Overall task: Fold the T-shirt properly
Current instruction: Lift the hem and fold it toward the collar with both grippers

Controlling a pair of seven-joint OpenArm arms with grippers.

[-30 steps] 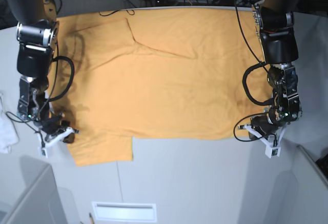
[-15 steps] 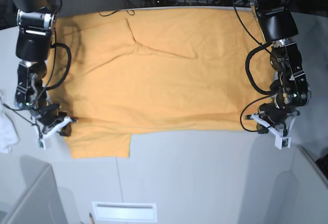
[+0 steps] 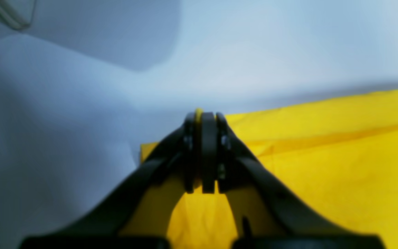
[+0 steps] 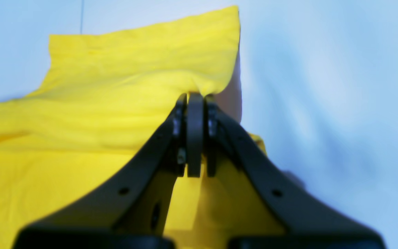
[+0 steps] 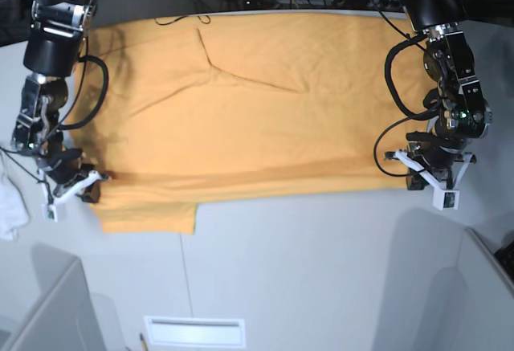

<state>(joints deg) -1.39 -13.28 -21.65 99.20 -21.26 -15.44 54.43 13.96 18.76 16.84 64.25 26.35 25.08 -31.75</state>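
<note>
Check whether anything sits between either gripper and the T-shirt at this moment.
Nothing visible does. The left gripper is shut on the T-shirt near one lower corner, and the right gripper is shut on it near the other side, with fabric pinched directly at the fingertips of each.

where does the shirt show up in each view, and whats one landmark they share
left wrist: shirt, lower middle to right edge
right wrist: shirt, left and centre, one flap reaching near the top
base: shirt, across the upper and middle parts
shared landmark: the shirt's near edge, with a pincer shut on it at each side
</note>
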